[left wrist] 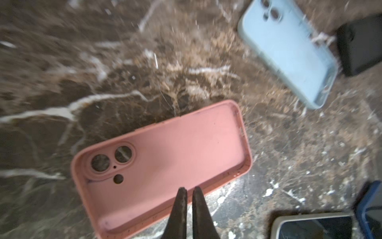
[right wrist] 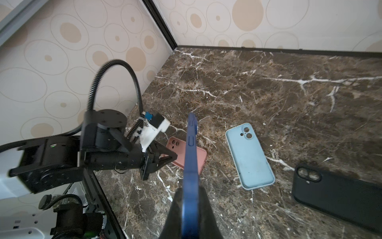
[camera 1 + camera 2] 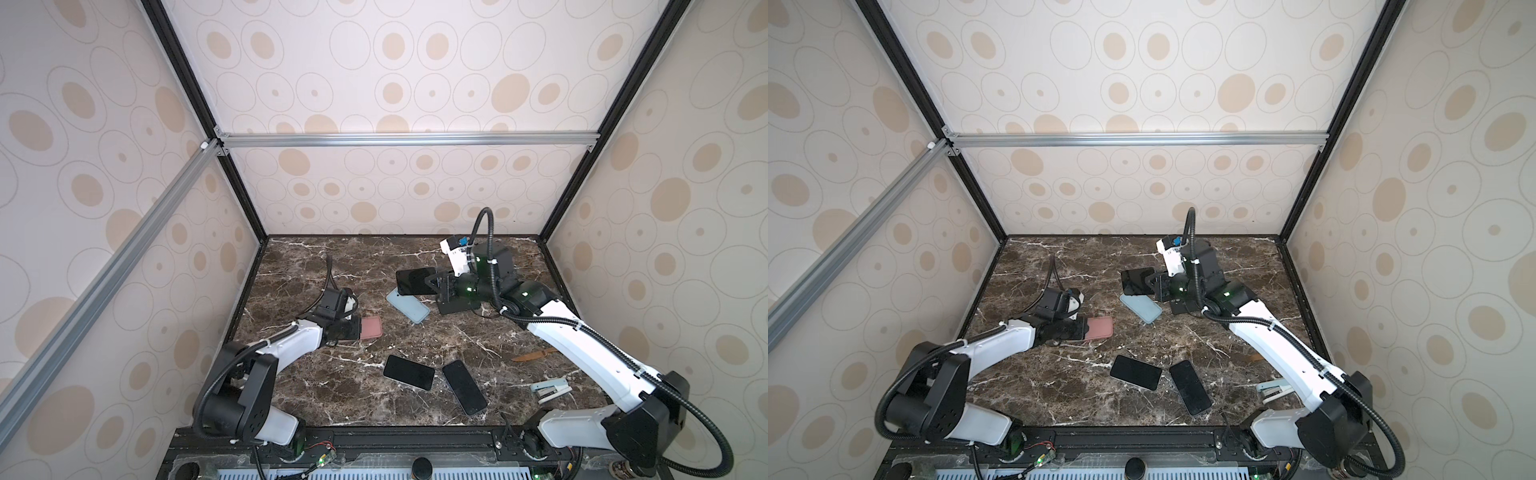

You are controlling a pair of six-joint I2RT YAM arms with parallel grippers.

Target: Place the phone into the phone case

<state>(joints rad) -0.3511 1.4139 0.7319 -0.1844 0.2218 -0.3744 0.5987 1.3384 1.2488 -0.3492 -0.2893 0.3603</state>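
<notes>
Marble tabletop [image 3: 316, 399] carries the light blue case [image 3: 408, 306]. Right gripper [image 2: 190, 193], jaws clamped tight on a blue phone [image 2: 191, 149], holds it just behind that case. The right wrist view shows its blue edge with side buttons, both top views only its dark screen [image 3: 1136, 281]. Left gripper [image 1: 189, 189], well left of that case, has jaws almost together over the rim of the pink case [image 1: 165, 157]; whether they pinch it is unclear in the blurred view.
</notes>
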